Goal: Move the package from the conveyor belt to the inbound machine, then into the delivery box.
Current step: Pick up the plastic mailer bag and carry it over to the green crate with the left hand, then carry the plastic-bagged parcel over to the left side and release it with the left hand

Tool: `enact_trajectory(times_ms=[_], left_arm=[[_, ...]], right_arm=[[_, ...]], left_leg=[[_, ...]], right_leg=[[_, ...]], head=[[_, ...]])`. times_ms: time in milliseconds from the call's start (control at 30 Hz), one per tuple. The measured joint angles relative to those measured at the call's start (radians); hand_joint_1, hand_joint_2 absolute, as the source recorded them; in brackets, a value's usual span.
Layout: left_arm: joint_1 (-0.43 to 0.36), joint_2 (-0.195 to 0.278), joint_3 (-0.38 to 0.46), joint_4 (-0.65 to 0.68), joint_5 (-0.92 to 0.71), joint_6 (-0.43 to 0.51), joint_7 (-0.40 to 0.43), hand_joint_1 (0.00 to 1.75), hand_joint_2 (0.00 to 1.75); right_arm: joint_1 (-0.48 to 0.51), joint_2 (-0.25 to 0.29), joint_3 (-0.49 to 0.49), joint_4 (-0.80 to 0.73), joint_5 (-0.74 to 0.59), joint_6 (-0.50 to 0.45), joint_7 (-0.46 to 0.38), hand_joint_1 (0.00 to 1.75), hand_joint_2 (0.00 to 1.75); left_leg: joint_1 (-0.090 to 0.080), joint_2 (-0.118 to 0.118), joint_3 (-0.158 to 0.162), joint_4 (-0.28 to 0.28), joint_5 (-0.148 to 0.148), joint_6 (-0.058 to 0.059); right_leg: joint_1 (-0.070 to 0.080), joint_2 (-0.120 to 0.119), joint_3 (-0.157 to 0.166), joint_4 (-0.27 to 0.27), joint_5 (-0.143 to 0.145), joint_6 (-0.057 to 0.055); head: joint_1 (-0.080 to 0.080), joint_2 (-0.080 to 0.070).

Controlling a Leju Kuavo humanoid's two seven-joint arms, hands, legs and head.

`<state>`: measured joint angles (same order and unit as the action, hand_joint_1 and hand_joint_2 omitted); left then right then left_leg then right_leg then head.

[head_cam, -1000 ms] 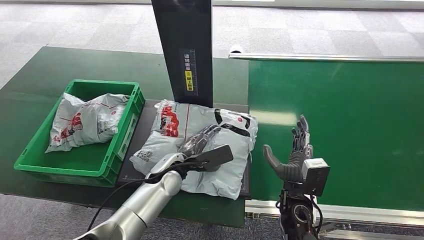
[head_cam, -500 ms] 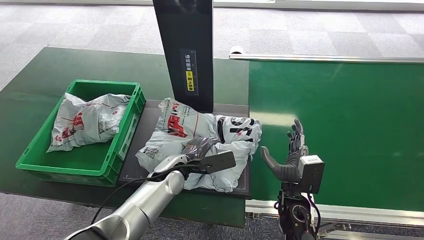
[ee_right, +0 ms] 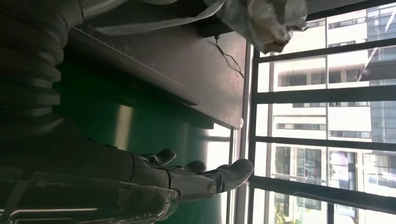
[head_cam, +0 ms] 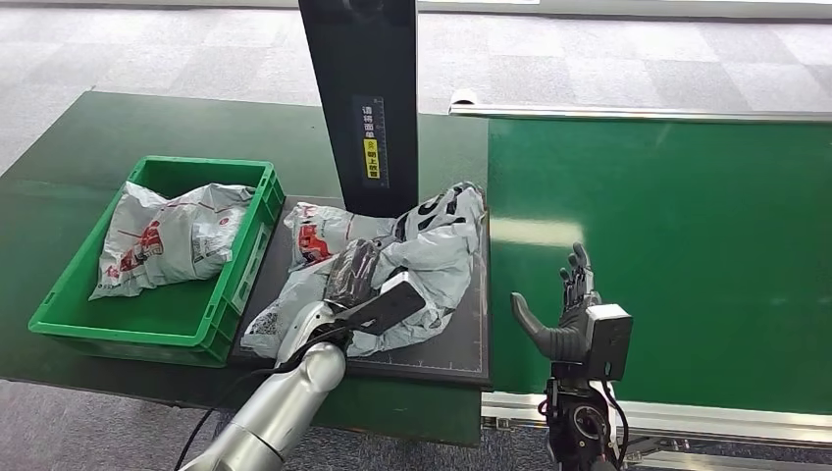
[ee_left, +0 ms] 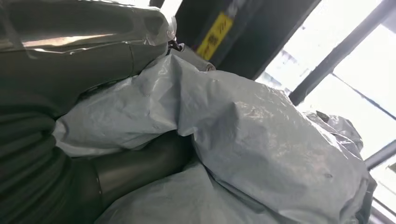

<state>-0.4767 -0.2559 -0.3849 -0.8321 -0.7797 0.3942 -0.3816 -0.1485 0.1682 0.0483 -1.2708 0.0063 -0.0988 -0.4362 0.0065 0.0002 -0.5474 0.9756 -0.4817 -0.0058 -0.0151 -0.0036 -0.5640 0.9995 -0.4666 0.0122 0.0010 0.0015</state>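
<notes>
Green bench (head_cam: 118,128) up front, left hand (head_cam: 355,275) clutching the crumpled package (head_cam: 432,245) on the dark inbound machine (head_cam: 461,334) tray, right hand (head_cam: 569,309) spread wide over the conveyor belt (head_cam: 687,245).

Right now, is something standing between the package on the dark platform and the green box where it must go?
Only the box's own near wall. The left hand grips the package on the dark platform, and the green box sits right beside it. One bag already lies inside.

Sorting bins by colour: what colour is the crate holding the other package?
Green crate, clearest in the head view.
</notes>
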Motion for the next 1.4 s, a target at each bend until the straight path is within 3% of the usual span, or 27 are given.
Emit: enact_trajectory(times_ms=[233,367,500,600,700,800,933,1067,1200,1400], left_arm=[[0.089,0.026,-0.009,-0.279,-0.062,0.192,-0.071,1.75,1.75],[0.109,0.036,-0.006,-0.401,-0.176,0.288,-0.087,1.75,1.75],[0.096,0.038,0.047,-0.46,-0.333,0.301,-0.057,1.75,1.75],[0.056,0.042,0.115,-0.453,-0.462,0.302,0.027,1.75,1.75],[-0.018,0.061,0.177,-0.381,-0.6,0.302,0.191,1.75,1.75],[-0.13,0.106,0.227,-0.217,-0.675,0.298,0.362,1.75,1.75],[-0.262,0.172,0.281,0.007,-0.703,0.262,0.49,1.75,1.75],[-0.357,0.242,0.328,0.189,-0.72,0.154,0.617,1.75,1.75],[-0.4,0.305,0.385,0.305,-0.671,0.074,0.659,1.75,1.75],[-0.406,0.379,0.499,0.383,-0.561,0.093,0.616,1.75,1.75]], right_arm=[[0.009,0.001,-0.018,0.009,-0.002,0.01,-0.024,0.0,1.75],[0.019,0.001,-0.031,0.01,-0.004,0.014,-0.035,0.0,1.75],[0.033,0.001,-0.043,0.007,-0.005,0.016,-0.037,0.0,1.75],[0.046,0.001,-0.05,0.002,-0.004,0.017,-0.038,0.0,1.75],[0.059,0.001,-0.053,-0.006,0.001,0.017,-0.038,0.0,1.75],[0.079,0.0,-0.054,-0.021,0.002,0.016,-0.038,0.0,1.75],[0.104,-0.004,-0.055,-0.042,-0.011,0.006,-0.034,0.0,1.75],[0.114,-0.01,-0.053,-0.053,-0.02,-0.003,-0.024,0.0,1.75],[0.113,-0.014,-0.05,-0.054,-0.021,-0.004,-0.015,0.0,1.75],[0.11,-0.016,-0.045,-0.054,-0.019,-0.008,-0.005,0.0,1.75]], left_leg=[[0.0,0.0,-0.001,0.0,0.0,0.0],[0.0,0.0,-0.001,0.0,0.0,0.0],[0.0,0.0,0.0,0.0,0.0,0.0],[0.0,0.0,0.0,0.0,0.0,0.0],[0.0,0.0,0.0,0.0,0.001,0.0],[0.001,0.0,0.0,0.0,0.001,-0.001],[0.001,0.001,0.0,0.0,0.001,-0.001],[0.001,0.003,0.0,0.0,0.001,-0.001],[0.001,0.004,-0.001,0.0,0.001,-0.001],[0.001,0.004,-0.002,0.0,0.001,-0.001]], right_leg=[[0.0,0.0,-0.001,0.0,0.0,0.0],[0.0,0.0,-0.001,0.0,0.0,0.0],[0.0,0.0,-0.001,0.0,0.0,0.0],[0.0,0.0,-0.001,0.0,0.0,0.0],[0.0,0.0,0.0,0.0,0.0,0.0],[0.001,0.0,0.0,0.0,0.001,-0.001],[0.001,0.001,-0.001,0.001,0.001,-0.001],[0.001,0.003,-0.002,0.001,0.001,-0.001],[0.001,0.004,-0.003,0.001,0.001,-0.001],[0.002,0.004,-0.004,0.001,0.001,-0.001]], head=[[0.0,0.0],[0.0,0.0],[0.0,0.0],[0.0,0.0],[0.0,0.0],[0.0,0.0],[0.0,0.0],[0.0,0.0],[0.0,0.0],[0.0,0.0]])
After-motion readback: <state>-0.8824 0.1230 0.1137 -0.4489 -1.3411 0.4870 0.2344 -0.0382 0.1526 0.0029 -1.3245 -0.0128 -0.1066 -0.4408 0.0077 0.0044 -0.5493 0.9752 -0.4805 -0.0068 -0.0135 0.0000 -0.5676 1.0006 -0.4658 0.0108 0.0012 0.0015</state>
